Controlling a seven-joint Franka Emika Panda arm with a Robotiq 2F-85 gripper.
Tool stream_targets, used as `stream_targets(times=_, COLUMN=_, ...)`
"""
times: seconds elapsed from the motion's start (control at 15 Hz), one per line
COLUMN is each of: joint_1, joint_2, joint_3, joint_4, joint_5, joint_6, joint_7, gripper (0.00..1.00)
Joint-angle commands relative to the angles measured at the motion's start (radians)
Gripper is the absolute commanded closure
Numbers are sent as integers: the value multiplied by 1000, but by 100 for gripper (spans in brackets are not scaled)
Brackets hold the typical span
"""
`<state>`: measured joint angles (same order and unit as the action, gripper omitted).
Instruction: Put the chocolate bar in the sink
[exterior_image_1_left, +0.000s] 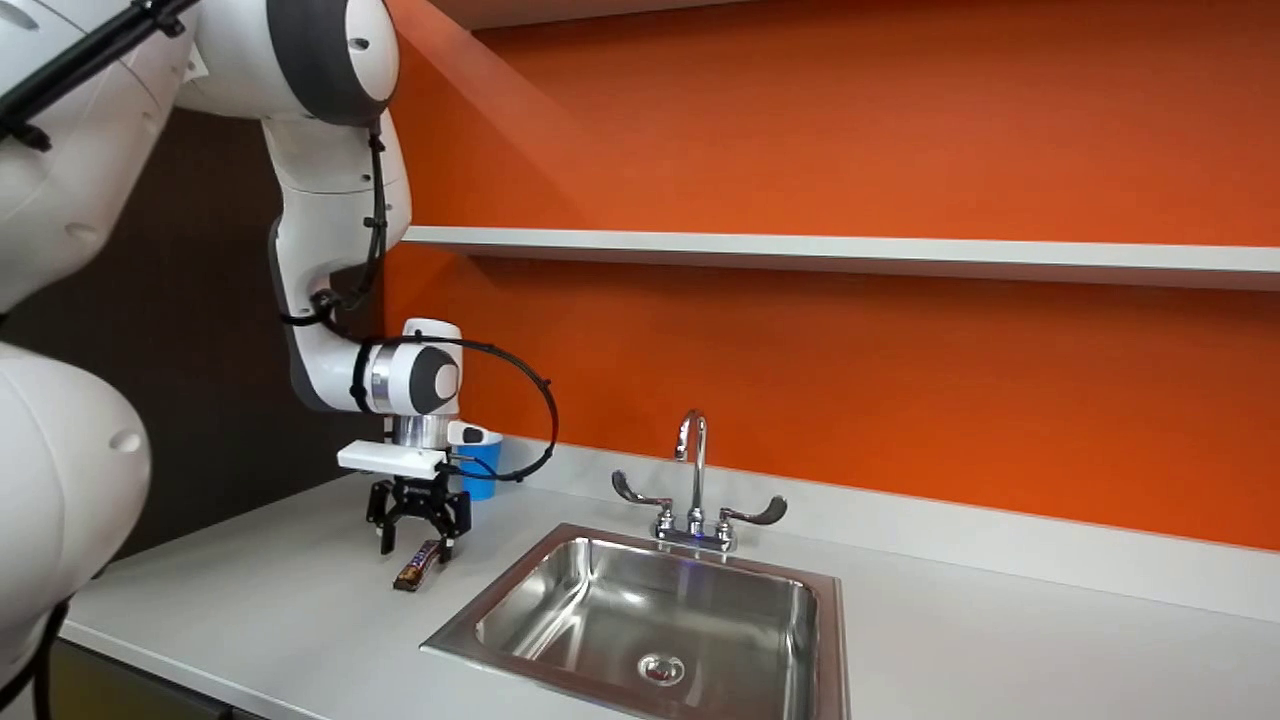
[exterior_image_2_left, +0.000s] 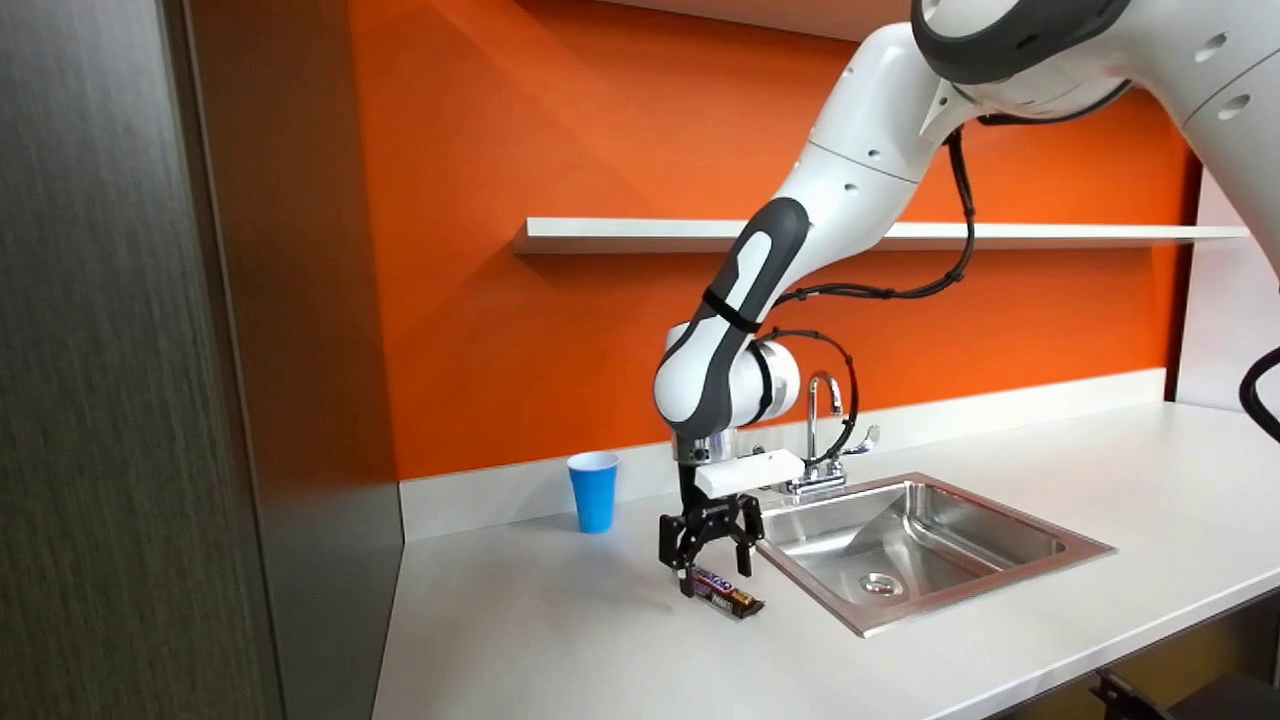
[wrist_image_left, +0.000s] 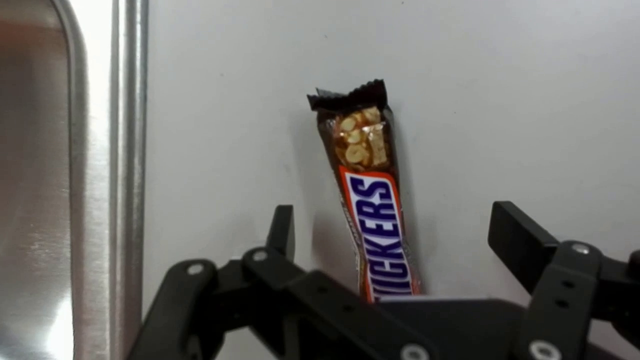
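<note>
Gripper (exterior_image_1_left: 417, 547), fingers (exterior_image_1_left: 387, 540) apart, low over worktop (exterior_image_1_left: 250, 590); choc bar (exterior_image_1_left: 416, 567) just below, contact unclear. Sink (exterior_image_1_left: 829, 640) w/ tap (exterior_image_1_left: 698, 475) nr it. Blue cup (exterior_image_1_left: 480, 489) partly hidden behind arm (exterior_image_1_left: 332, 235). White shelf (exterior_image_1_left: 840, 250) on orange wall (exterior_image_1_left: 900, 400).

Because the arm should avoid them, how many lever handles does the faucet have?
2: in an exterior view, the left lever handle and right lever handle flank the spout at the back of the sink.

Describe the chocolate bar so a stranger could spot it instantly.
Face the orange wall and find the steel sink in the countertop. Left of the sink, by the open tool, lies the chocolate bar. Unlike the upright blue cup nearer the wall, it lies flat: slim, dark-wrapped, with blue lettering on white.
</note>
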<state>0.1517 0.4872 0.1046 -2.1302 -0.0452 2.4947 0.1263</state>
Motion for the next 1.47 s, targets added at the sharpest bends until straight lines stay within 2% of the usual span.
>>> stream_targets(times=0.0, joint_1=14, joint_2=21, joint_3=-16, joint_4=26, joint_5=-14, joint_6=7, joint_7=-15, gripper=0)
stream_targets(times=0.2, joint_1=16, joint_2=33, joint_3=-20, joint_4=34, joint_5=-14, joint_6=8, joint_7=-13, gripper=0)
stream_targets(times=0.27, joint_1=15, joint_2=36, joint_3=-21, joint_4=36, joint_5=-12, joint_6=8, joint_7=-14, gripper=4)
stream_targets(times=0.33, joint_1=15, joint_2=38, joint_3=-22, joint_4=38, joint_5=-11, joint_6=8, joint_7=-13, gripper=28)
stream_targets(times=0.47, joint_1=14, joint_2=41, joint_3=-23, joint_4=41, joint_5=-9, joint_6=8, joint_7=-13, gripper=32)
stream_targets(times=1.0, joint_1=17, joint_2=39, joint_3=-35, joint_4=58, joint_5=-9, joint_6=0, joint_7=-2, gripper=94)
stream_targets(times=1.07, joint_1=18, joint_2=32, joint_3=-35, joint_4=59, joint_5=-8, joint_6=-7, joint_7=3, gripper=99)
stream_targets(times=1.4, joint_1=23, joint_2=-30, joint_3=-42, joint_4=64, joint_5=-8, joint_6=-37, joint_7=27, gripper=95)
